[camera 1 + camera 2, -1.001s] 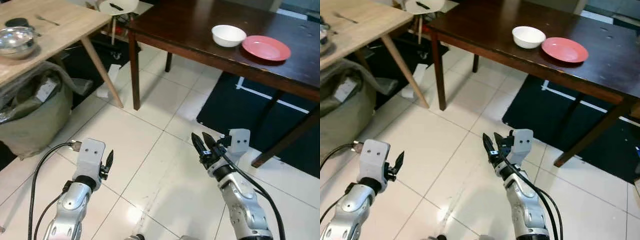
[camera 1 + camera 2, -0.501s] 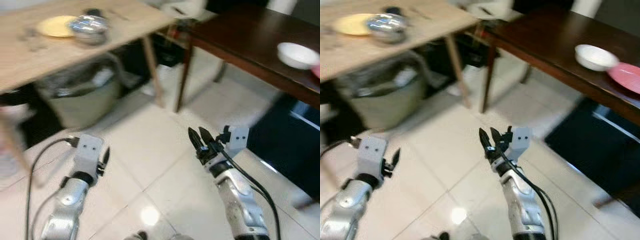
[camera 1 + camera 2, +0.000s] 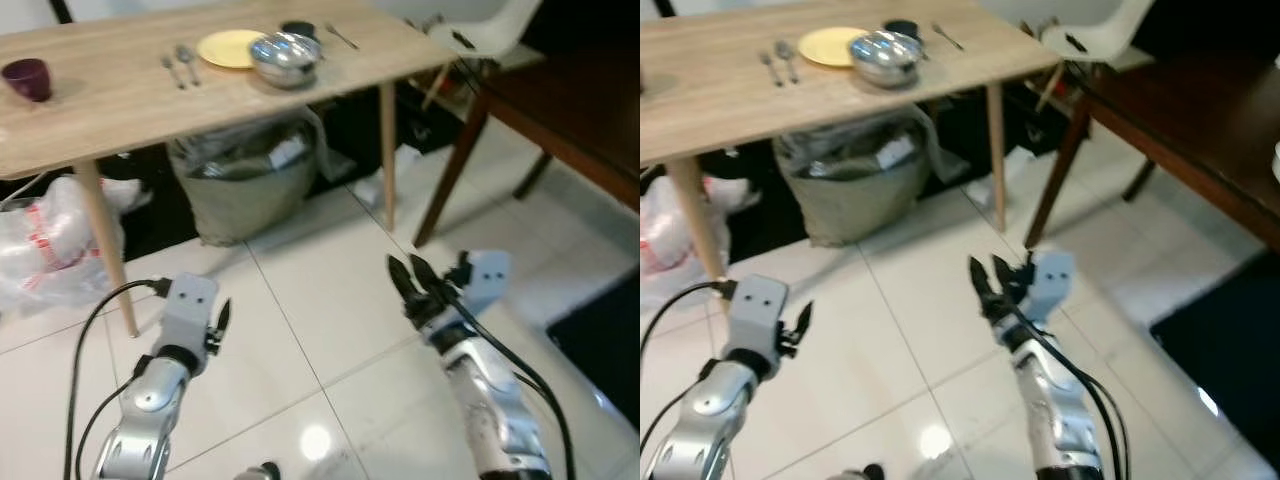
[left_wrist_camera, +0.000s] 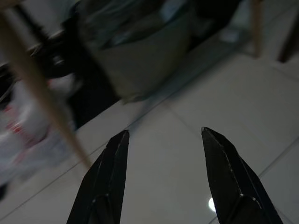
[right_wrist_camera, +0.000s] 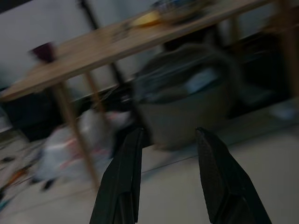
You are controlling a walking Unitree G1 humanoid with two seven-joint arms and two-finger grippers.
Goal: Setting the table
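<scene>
You are looking down at a light wooden bench that is stretching across the upper left of the frame. On it, a yellow plate is sitting near the top centre, and a shiny metal bowl is resting just beside it on the right, touching or overlapping its edge. A fork and a spoon are lying side by side just left of the plate. A dark purple cup is standing well apart at the far upper left. A second piece of cutlery is lying right of the bowl, and a small dark round thing behind the bowl is too unclear for you to name.

Under the bench, a grey-green sack is slumping on the white tiled floor, and a crumpled plastic bag with red print is lying at the left edge. A white chair is showing at the upper right, and the corner of a dark wooden bench is running down the right side.

Your left pincer is hovering over the floor at the lower left; in its wrist view the two black fingers are standing spread, holding nothing. Your right pincer is hovering right of centre, its fingers also apart and empty.
</scene>
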